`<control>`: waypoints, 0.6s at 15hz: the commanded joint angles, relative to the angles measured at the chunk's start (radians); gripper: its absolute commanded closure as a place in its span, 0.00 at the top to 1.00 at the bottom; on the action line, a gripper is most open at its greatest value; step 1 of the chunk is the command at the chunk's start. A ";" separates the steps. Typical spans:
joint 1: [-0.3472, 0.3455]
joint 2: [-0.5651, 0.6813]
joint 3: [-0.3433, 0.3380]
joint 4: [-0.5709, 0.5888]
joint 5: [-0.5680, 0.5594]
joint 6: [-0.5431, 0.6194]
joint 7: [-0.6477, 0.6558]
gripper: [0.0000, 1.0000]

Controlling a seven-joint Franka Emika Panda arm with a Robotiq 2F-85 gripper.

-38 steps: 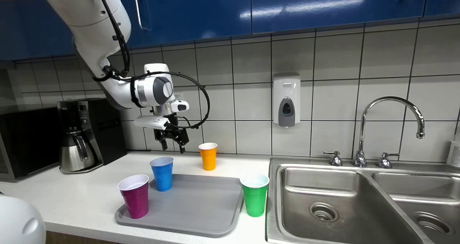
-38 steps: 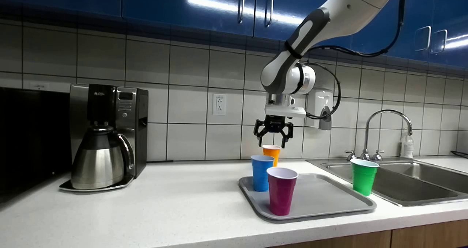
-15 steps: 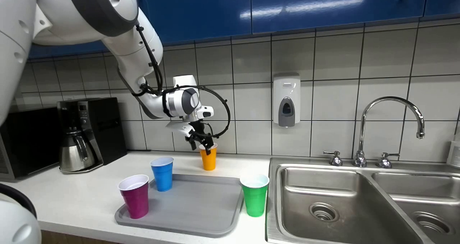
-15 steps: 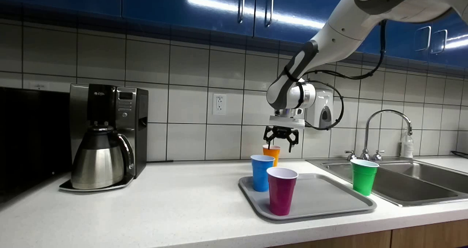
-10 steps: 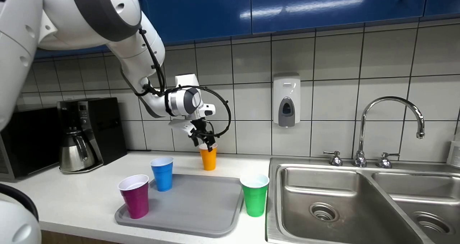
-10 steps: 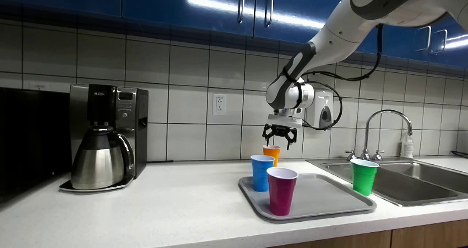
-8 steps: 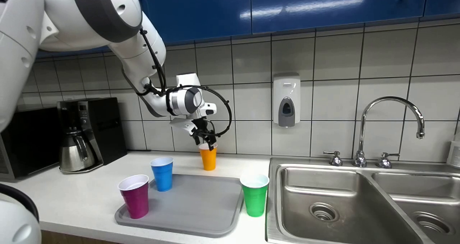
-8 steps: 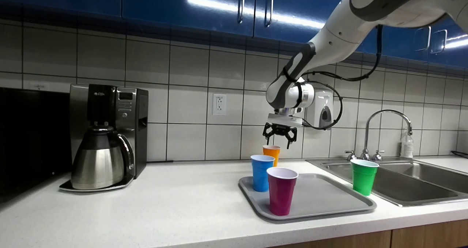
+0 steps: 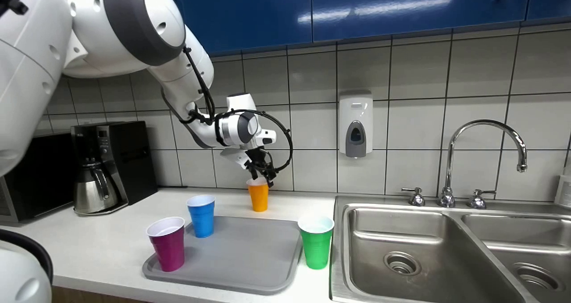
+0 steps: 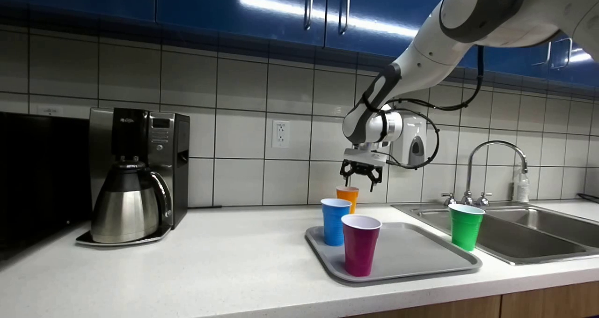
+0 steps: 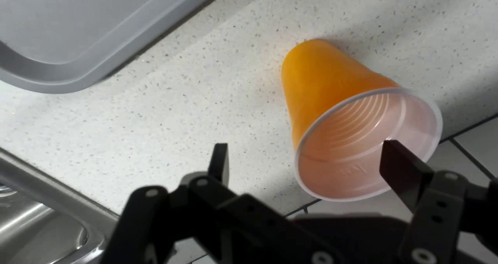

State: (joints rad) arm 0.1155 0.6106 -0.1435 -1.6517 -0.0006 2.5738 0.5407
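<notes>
One orange cup (image 9: 258, 198) is seen upright on the counter (image 9: 102, 240), off the tray (image 9: 243, 254) and behind it in both exterior views. Gripper (image 10: 360, 185) is held above that cup, jaws spread wide, nothing pinched. In the wrist view one fingertip (image 11: 400, 163) is lapped over the cup's mouth; whether the rim is touched can't be told. The other fingertip is seen clear of the cup, against the counter. Blue cup (image 9: 201, 218) is stood on the tray near its back left corner, purple cup (image 9: 171, 249) near its front left. Green cup (image 9: 317, 247) is set on the counter just right of the tray; sink (image 9: 337, 249) is fitted beyond that. Coffee maker (image 10: 161, 163) is parked well left of the tray. Soap dispenser (image 9: 356, 124) is mounted on the wall (image 9: 312, 173), behind the tray and to its right.
</notes>
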 commanded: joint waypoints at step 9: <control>0.015 0.094 -0.044 0.086 0.000 -0.019 0.070 1.00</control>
State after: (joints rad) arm 0.1193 0.6803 -0.1697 -1.6020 -0.0006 2.5737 0.5794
